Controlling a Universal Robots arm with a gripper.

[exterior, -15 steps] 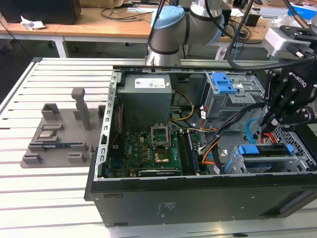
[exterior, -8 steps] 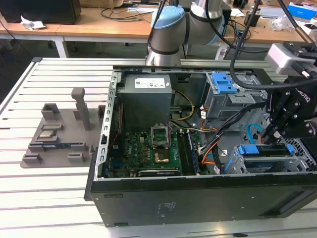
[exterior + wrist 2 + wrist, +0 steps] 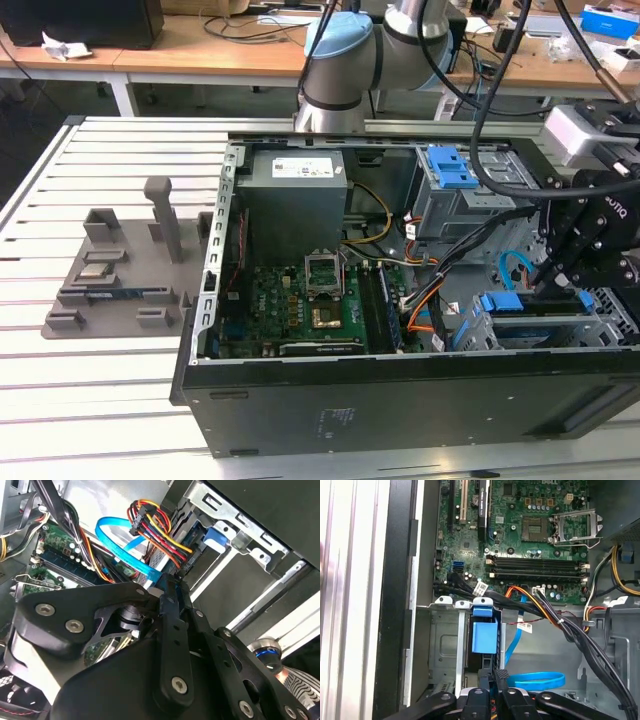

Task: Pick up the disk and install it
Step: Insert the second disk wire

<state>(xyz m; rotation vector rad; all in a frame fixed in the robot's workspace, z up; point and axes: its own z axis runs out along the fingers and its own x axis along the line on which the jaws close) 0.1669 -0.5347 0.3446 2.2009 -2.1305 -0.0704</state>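
The disk (image 3: pixel 540 322) lies low in the open case (image 3: pixel 400 405), at the exterior view's right. It sits in the grey cage (image 3: pixel 445 645) with its blue rail (image 3: pixel 484 636) standing between the cage's metal guides. The claw (image 3: pixel 548 290) hangs right over it, clenched, its black fingers (image 3: pixel 501 677) drawn together at the rail's near end. Whether they pinch a thin edge of the disk or merely press on it cannot be told. The case rests on its side on the slatted surface (image 3: pixel 100 400), board (image 3: pixel 300 300) facing up.

Seating looks close to done, though the frames do not settle whether the disk is fully home.

The risk here is crowding. A blue flat cable (image 3: pixel 540 681) loops just beside the claw, and in the second wrist view a red, yellow and black power bundle (image 3: pixel 155 525) ends near the fingertips. Either could be caught under the disk or dragged by the claw, straining a plug.

A disk tilted against the guides could also jam. Further push would then load the plastic rail or bend the thin cage wall. If the claw does grip the rail, a lift could draw the disk back out of its slot.
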